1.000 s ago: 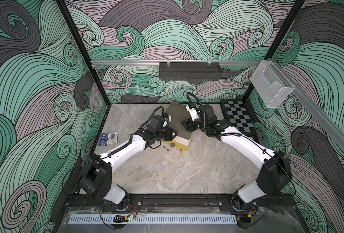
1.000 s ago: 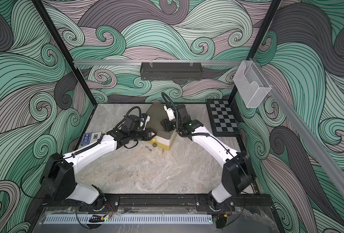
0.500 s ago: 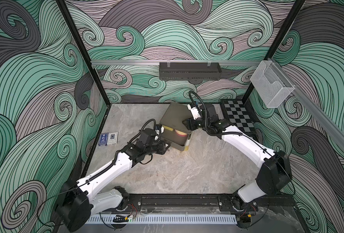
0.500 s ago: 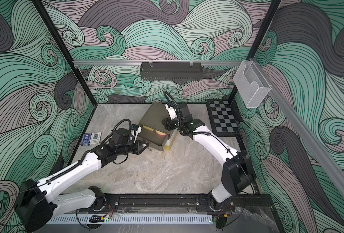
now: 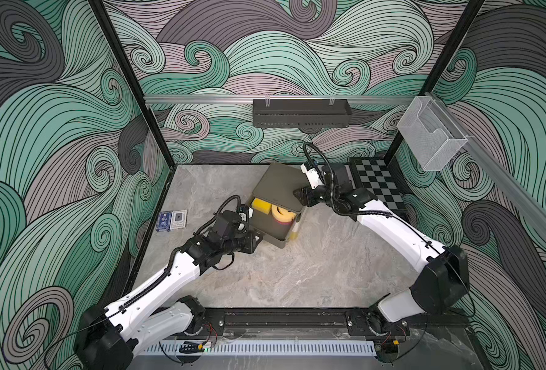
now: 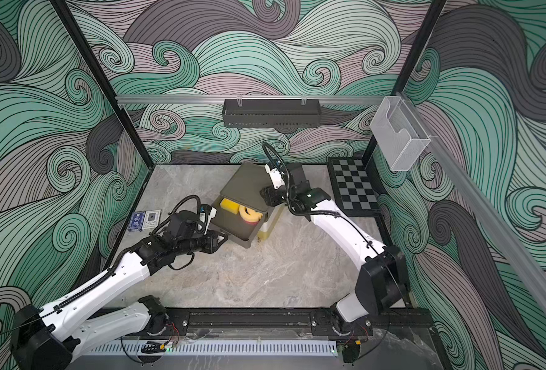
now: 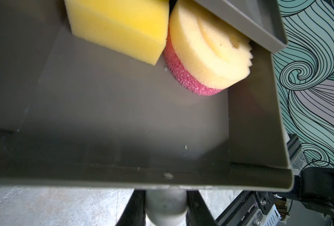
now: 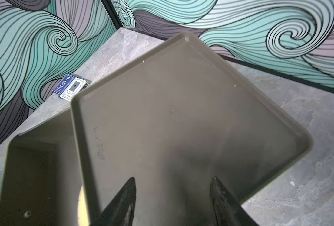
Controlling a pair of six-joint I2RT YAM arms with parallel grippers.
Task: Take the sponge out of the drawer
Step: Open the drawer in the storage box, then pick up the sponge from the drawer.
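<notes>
**Drawer: drawn out, contents exposed**

Item: grey drawer (image 5: pixel 270 229) of a small cabinet (image 5: pixel 279 185), stood near the middle of the rear edge of the surface (image 5: pixel 297 272). Within the last second it has been drawn from nearly closed to well out, toward the front edge.

Contents:
- The yellow sponge (image 7: pixel 119 29), block-shaped, is lodged in the back corner of the drawer, on the side of the card boxes (image 5: pixel 171 220).
- The round sponge (image 7: pixel 207 56), pale with a pink scouring layer, is touching it along the back edge and is partly hidden beneath the cabinet top.
- The front of the drawer floor is bare.

Left gripper (image 7: pixel 166 211): the jaws are closed narrowly on the knob (image 7: pixel 166 193) at the drawer front. It has been carried toward the front left along with the drawer.

Right gripper (image 8: pixel 173 182): the jaws are held apart with nothing between them. The fingertips are set on the cabinet top, which is judged to be steadied by them.

Bearing on task: the opening step is judged done. Both sponges can now be reached from above, but neither has been lifted. Which one is meant is not stated. The knob would have to be released, or the right gripper brought across.
</notes>
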